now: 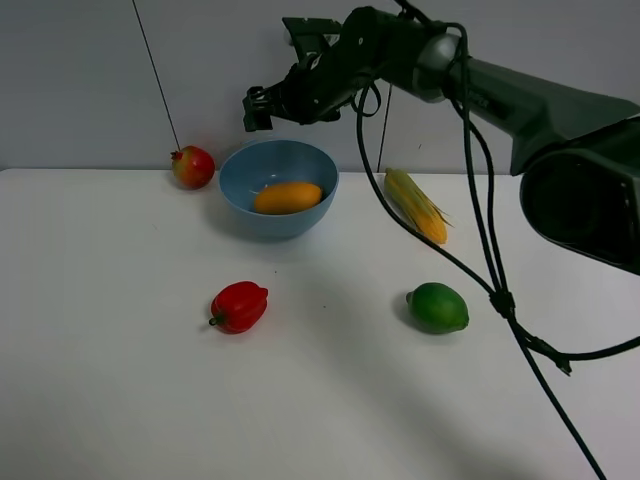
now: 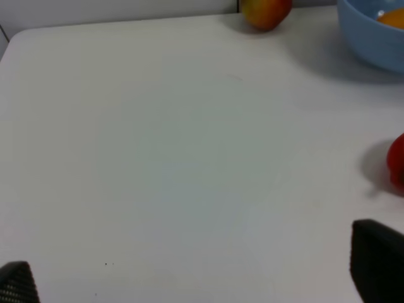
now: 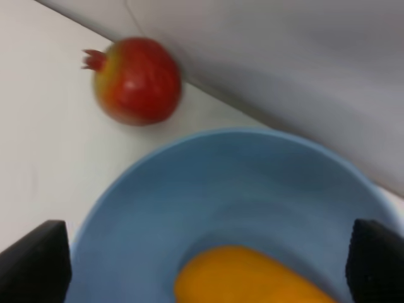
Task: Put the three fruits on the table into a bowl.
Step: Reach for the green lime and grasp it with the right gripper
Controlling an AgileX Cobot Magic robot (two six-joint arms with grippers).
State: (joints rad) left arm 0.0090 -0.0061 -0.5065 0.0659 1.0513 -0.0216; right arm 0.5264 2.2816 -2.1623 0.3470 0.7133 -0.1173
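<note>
The light-blue bowl (image 1: pixel 285 226) stands at the back of the white table (image 1: pixel 120 390). The orange-yellow mango (image 1: pixel 287 197) lies inside it. The red-yellow pomegranate (image 1: pixel 193 167) sits on the table just left of the bowl. The green lime-like fruit (image 1: pixel 438 307) lies front right of the bowl. My right gripper (image 1: pixel 257 110) hovers above the bowl's back left rim, open and empty. Its wrist view shows the bowl (image 3: pixel 252 170), the mango (image 3: pixel 252 278) and the pomegranate (image 3: pixel 136 79). My left gripper (image 2: pixel 196 278) is open and empty over bare table; it is out of the exterior view.
A red bell pepper (image 1: pixel 239 306) lies in front of the bowl, and a corn cob (image 1: pixel 417 204) lies to its right. The right arm's cable (image 1: pixel 497 290) hangs over the table's right side. The left wrist view shows the pomegranate (image 2: pixel 265 11), bowl (image 2: pixel 372 44) and pepper (image 2: pixel 398 161).
</note>
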